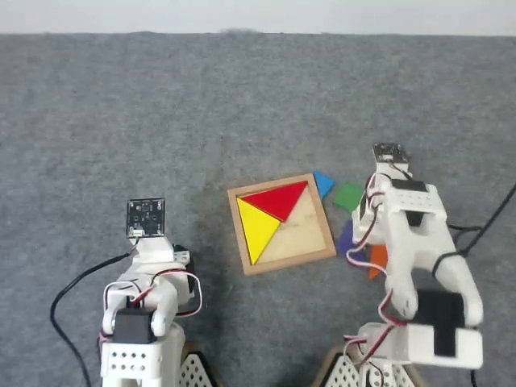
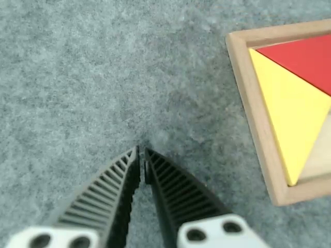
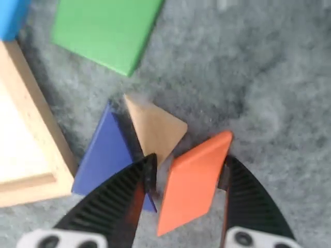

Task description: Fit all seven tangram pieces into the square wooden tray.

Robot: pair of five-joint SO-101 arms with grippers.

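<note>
The square wooden tray (image 1: pixel 246 262) lies mid-table holding a red triangle (image 1: pixel 278 199) and a yellow triangle (image 1: pixel 256 228). To its right, on the mat, lie a blue piece (image 1: pixel 323 183), a green square (image 1: pixel 348 196), a dark blue piece (image 1: pixel 347 236) and an orange parallelogram (image 1: pixel 376 260). My right gripper (image 3: pixel 189 166) is open, its fingers straddling the orange parallelogram (image 3: pixel 194 181); a small gap shows at one finger. A tan triangle (image 3: pixel 155 129) touches the dark blue piece (image 3: pixel 106 152). My left gripper (image 2: pixel 140 152) is shut and empty over bare mat, left of the tray (image 2: pixel 256 119).
The right arm (image 1: pixel 411 234) stands over the loose pieces and hides part of them from above. The left arm (image 1: pixel 149 298) sits at the lower left. Grey mat covers the whole table, with wide room behind and left of the tray.
</note>
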